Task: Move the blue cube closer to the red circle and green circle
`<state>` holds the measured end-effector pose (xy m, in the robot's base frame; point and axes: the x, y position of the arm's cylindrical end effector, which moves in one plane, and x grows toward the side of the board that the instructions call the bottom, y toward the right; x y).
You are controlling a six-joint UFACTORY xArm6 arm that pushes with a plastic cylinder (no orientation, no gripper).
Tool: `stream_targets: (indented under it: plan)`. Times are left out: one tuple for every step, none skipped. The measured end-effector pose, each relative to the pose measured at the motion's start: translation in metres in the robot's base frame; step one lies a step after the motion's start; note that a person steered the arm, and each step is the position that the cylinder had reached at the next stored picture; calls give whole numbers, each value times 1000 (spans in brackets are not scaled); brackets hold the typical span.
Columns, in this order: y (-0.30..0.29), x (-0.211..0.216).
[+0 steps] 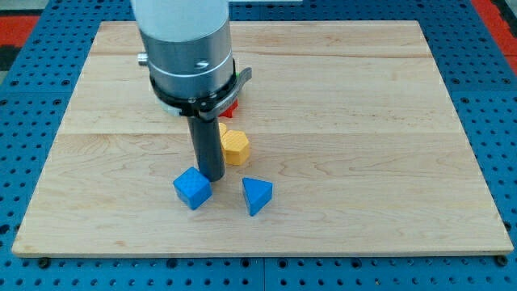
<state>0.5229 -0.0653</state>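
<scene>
Blue cube (192,188): on the desk (363,121), toward the view's bottom, left of centre.
My tip (212,177): touching the cube's upper right edge.
Jaws: absent; plain rod only.
Neighbours: blue triangular block (257,195), yellow block (235,147).

- You get bright, even light across the wooden board (339,121), with no harsh glare on the wood.
- A soft sheen runs down the grey arm housing (187,40) above my tip (212,176).
- Shadows are short and faint, hugging the blue cube (192,188) just left of my tip and the blue wedge (257,195) to its right.
- Focus is sharp throughout; edges look straight.
</scene>
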Motion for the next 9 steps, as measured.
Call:
stream_targets:
  plan:
    - [15,2]
    - [16,17]
    - [-8,25]
    - [-45,26]
    - [-49,26]
    - [-37,38]
    - [-56,61]
    - [-95,48]
    - [-105,17]
